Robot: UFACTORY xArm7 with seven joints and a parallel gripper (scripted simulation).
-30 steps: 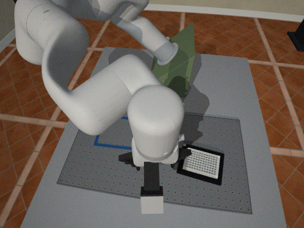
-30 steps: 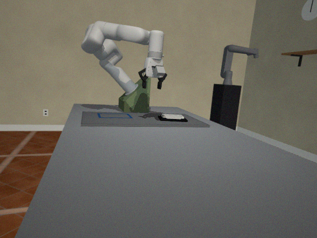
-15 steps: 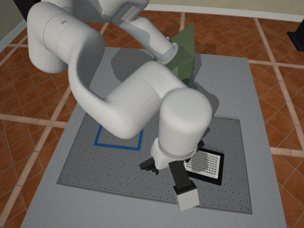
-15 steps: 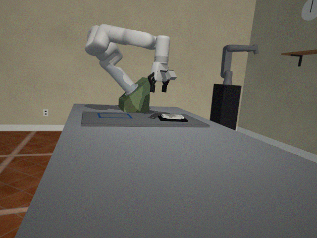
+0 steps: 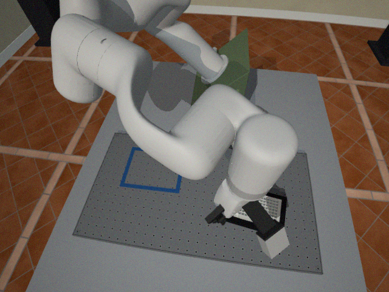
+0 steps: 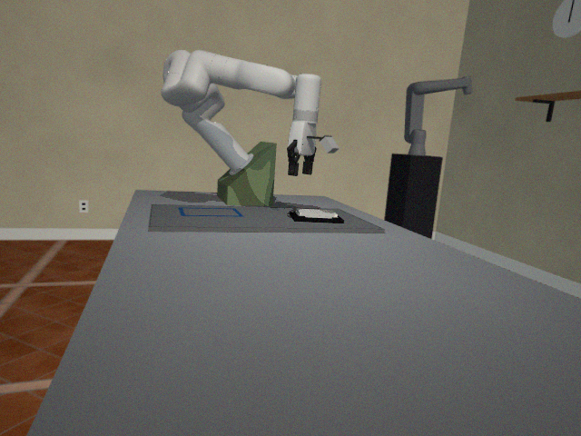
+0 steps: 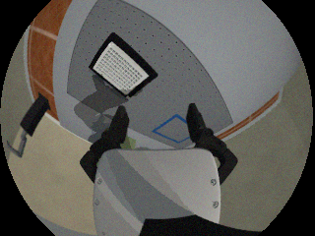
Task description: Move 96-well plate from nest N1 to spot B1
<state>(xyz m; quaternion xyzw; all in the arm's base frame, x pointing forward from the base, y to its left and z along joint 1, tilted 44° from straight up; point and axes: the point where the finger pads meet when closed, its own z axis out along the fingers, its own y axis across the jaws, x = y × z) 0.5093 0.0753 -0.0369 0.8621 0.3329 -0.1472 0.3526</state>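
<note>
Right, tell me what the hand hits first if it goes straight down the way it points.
Most likely the white well plate in its black holder. The open hand hangs above its near-left end, empty, nothing between. Exact alignment is hard to judge, so it may catch the holder's edge.

On the perforated deck (image 5: pixel 157 213), the 96-well plate (image 5: pixel 272 205) is sitting in the plate nest N1 (image 5: pixel 284 211) at the right, the taped outline B1 (image 5: pixel 150 187) is lying well apart at the left, and the gripper (image 6: pixel 300 170) is hanging high above the nest.
</note>
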